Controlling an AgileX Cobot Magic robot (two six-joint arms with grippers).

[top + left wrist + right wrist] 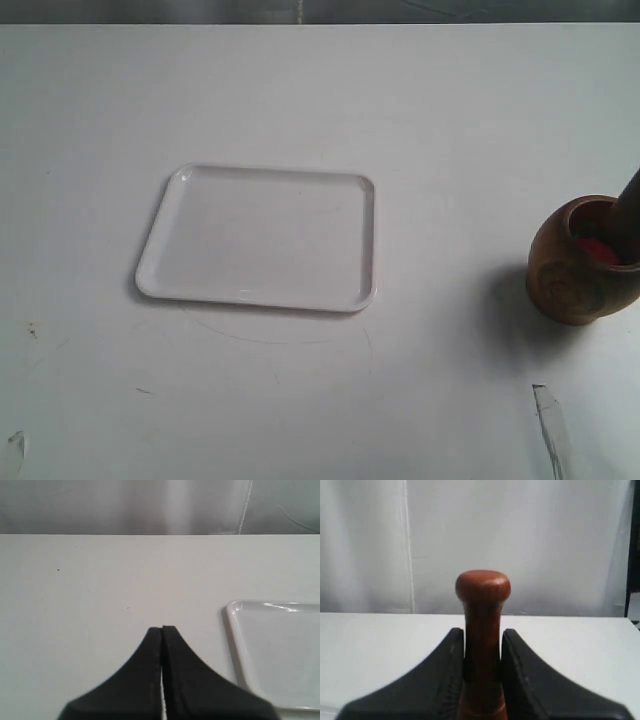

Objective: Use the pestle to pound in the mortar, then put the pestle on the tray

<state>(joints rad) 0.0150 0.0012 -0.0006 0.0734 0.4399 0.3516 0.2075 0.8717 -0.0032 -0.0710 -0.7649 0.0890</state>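
The white tray (pixel 262 238) lies flat in the middle of the table with nothing on it. At the right edge of the exterior view stands the brown wooden mortar (pixel 570 275), with something red (pixel 597 250) inside. The pestle (pixel 629 205) leans out of its mouth toward the upper right. In the right wrist view my right gripper (pixel 483 635) is shut on the pestle's thin neck, and its knob (pixel 483 586) rises above the fingers. My left gripper (pixel 162 628) is shut and empty over bare table, beside a corner of the tray (pixel 280 655). Neither gripper shows in the exterior view.
A clear shiny strip (pixel 548 420) lies on the white table near the front right, and a small scrap (pixel 14 445) sits at the front left. A grey backdrop (pixel 300 10) runs behind the table's far edge.
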